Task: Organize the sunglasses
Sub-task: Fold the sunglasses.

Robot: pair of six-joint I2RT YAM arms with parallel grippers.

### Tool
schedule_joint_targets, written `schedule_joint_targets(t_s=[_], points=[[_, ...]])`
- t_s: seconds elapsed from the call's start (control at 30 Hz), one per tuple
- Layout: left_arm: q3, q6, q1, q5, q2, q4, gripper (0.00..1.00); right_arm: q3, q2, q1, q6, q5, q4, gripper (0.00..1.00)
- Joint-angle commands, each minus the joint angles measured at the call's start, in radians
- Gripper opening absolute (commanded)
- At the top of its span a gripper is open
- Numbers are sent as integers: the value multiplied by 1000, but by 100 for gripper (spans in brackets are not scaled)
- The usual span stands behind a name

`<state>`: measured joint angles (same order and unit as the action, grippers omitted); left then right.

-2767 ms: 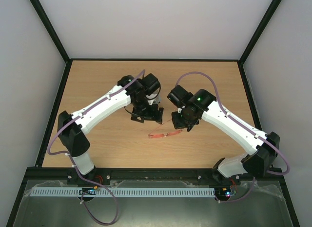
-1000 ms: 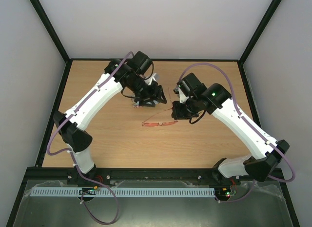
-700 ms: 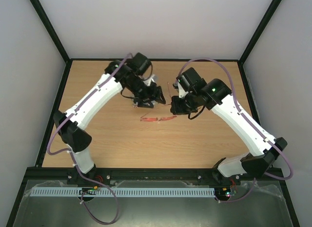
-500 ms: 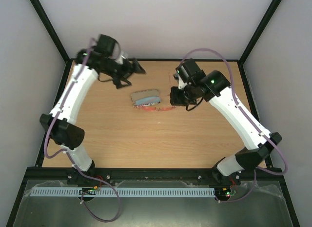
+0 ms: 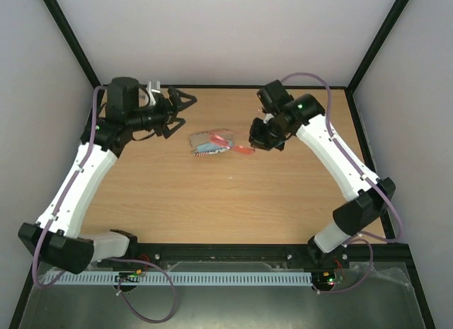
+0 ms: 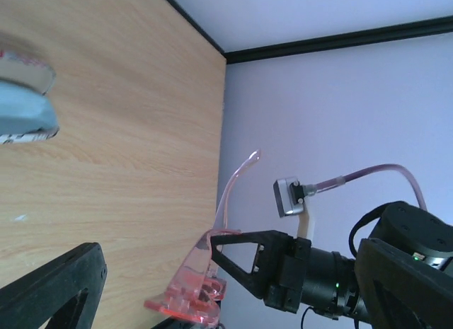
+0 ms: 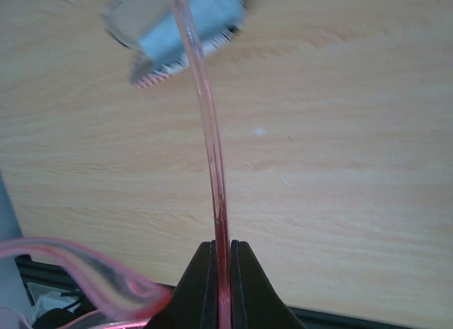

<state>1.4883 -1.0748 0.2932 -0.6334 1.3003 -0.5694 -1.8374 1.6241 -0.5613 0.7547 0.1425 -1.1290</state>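
My right tool (image 7: pixel 221 253) pinches one temple of the thin red-orange sunglasses (image 5: pixel 239 146). I should lower them level into the open flag-patterned oblong case (image 5: pixel 207 153), upper centre. My left tool (image 5: pixel 175 108) gapes empty.

Red-tinted sunglasses (image 5: pixel 243 149), aloft by one temple

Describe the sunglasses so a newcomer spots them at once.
Far half of the wooden table: the right gripper has its jaws shut on one slim temple of the sunglasses, beside an oblong case. They are the only thin, red-tinted, see-through thing; the case is opaque with light blue inside.
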Motion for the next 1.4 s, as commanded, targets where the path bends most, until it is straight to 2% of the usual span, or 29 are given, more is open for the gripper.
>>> schedule_joint_targets(t_s=[0.0, 0.17, 0.37, 0.47, 0.53, 0.7, 0.83, 0.9, 1.03, 1.17, 1.37], points=[[-203, -89, 46, 120, -122, 216, 99, 272, -142, 31, 167, 72, 104, 1], [-384, -71, 128, 296, -241, 261, 99, 569, -272, 32, 283, 102, 303, 1], [-434, -105, 251, 469, -247, 160, 99, 728, -383, 33, 349, 74, 376, 1], [-455, -85, 401, 665, -259, 134, 99, 852, -462, 32, 378, 65, 464, 1], [-553, -103, 495, 749, -301, 205, 99, 938, -503, 35, 397, 82, 526, 1], [-758, -261, 676, 880, -407, 312, 99, 1070, -623, 37, 502, 145, 527, 1], [-719, -293, 943, 1132, -404, 285, 99, 1088, -670, 38, 547, 175, 494, 1], [-696, -327, 1018, 1199, -362, 273, 99, 1067, -652, 37, 542, 184, 458, 1], [-692, -414, 1160, 1337, -292, 343, 99, 1093, -695, 38, 614, 181, 494, 1], [-712, -416, 1202, 1406, -245, 466, 99, 1093, -679, 38, 624, 173, 505, 1], [-705, -268, 1176, 1413, -202, 591, 99, 1109, -700, 37, 645, 196, 538, 1]])
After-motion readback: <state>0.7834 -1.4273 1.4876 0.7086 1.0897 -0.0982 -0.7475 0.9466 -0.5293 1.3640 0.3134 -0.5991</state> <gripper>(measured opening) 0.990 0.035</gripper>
